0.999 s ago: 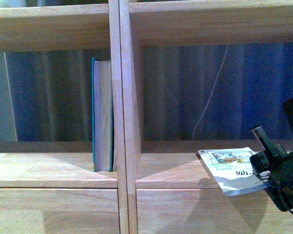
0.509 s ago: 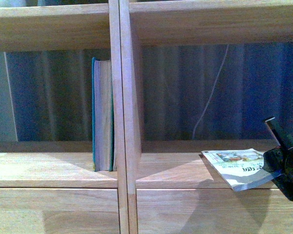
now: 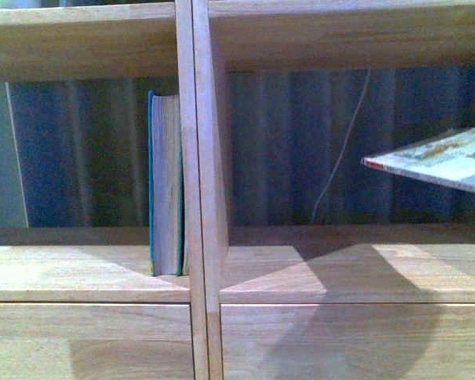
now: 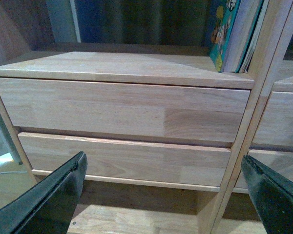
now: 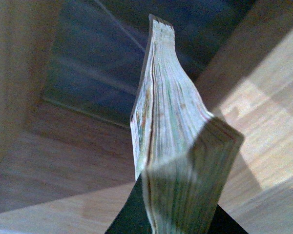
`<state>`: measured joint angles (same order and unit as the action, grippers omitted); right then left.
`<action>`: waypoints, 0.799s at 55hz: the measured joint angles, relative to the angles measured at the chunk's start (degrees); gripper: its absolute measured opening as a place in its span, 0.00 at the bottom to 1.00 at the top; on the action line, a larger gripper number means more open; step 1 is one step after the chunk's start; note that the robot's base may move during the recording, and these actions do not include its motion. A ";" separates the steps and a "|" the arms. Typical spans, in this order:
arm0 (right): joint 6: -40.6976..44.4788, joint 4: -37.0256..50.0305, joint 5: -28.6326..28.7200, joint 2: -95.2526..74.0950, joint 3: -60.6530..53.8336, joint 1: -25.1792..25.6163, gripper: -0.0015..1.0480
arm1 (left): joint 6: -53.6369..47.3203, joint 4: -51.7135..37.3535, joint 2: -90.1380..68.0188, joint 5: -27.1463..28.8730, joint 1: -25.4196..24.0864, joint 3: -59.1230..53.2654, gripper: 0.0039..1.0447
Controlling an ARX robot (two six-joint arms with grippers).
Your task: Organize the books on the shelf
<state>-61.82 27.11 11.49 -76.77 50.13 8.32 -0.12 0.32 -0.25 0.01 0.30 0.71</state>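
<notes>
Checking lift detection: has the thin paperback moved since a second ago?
Yes. The paperback has risen off the right compartment's board and sits clear above it, further from the central divider.

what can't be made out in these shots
- thin paperback cover, front view: nearly edge-on, cut by the right edge.
- right gripper: outside the front view; in the right wrist view the paperback hides most of it.
- teal book title: front view shows only page edges; left wrist view crops it.
- left gripper: only open fingertips show, left wrist view.
</notes>
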 joint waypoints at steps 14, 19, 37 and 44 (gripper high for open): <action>-0.55 1.62 7.32 6.62 0.00 0.85 0.07 | 0.00 0.00 0.00 0.00 0.00 0.00 0.93; -1.51 2.08 9.51 9.09 -0.07 1.38 0.07 | 0.00 0.00 0.00 0.00 0.00 0.00 0.93; -4.31 5.42 18.69 18.51 -4.98 6.19 0.07 | 0.00 0.00 0.00 0.02 0.00 0.00 0.93; -6.05 6.27 19.91 20.72 -5.53 6.95 0.07 | 0.00 0.00 0.00 0.00 0.00 0.00 0.93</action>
<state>-67.88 33.39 31.40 -56.05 44.60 15.27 -0.12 0.32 -0.25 0.01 0.30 0.71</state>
